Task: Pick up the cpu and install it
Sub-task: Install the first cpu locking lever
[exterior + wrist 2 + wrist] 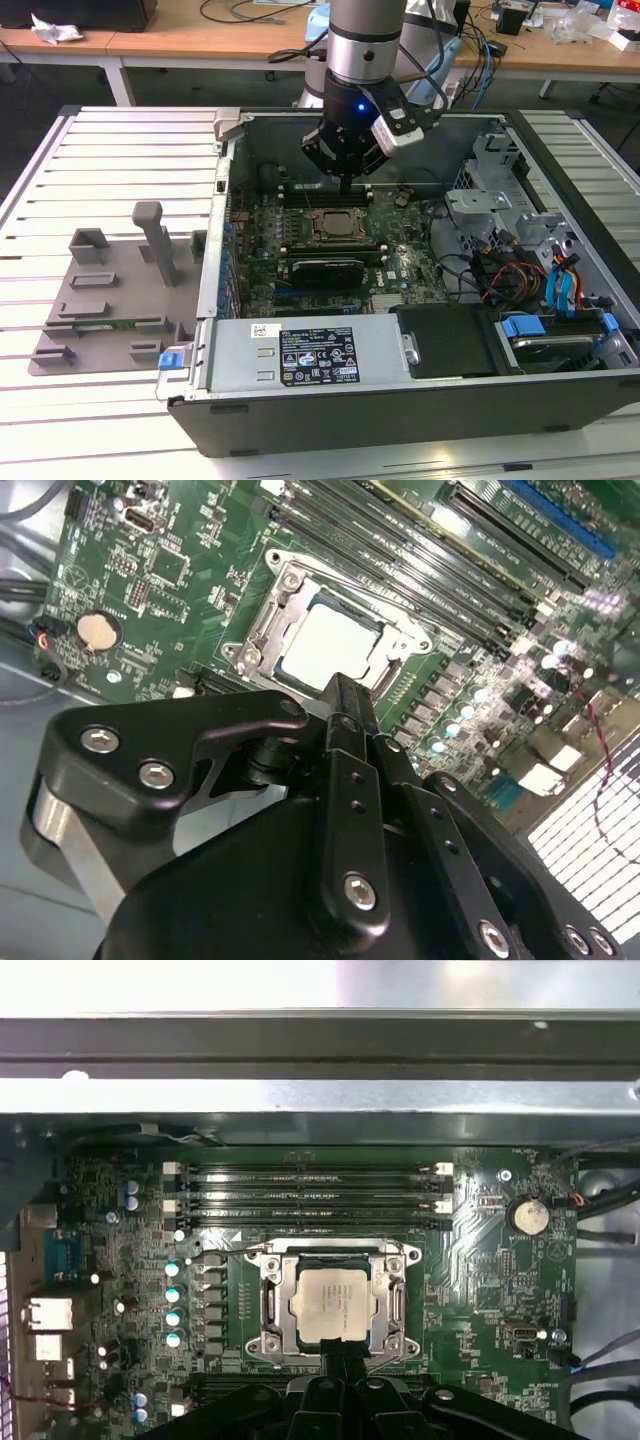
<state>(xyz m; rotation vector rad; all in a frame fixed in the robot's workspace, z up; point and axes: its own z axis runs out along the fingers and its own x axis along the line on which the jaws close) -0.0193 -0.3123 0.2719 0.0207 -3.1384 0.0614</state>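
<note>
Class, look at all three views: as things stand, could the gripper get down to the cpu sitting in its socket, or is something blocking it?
Probably yes. The cpu lies face up in the socket frame with nothing over it, and the gripper hangs above the motherboard close beside it. The memory slots next to the socket sit low.
</note>
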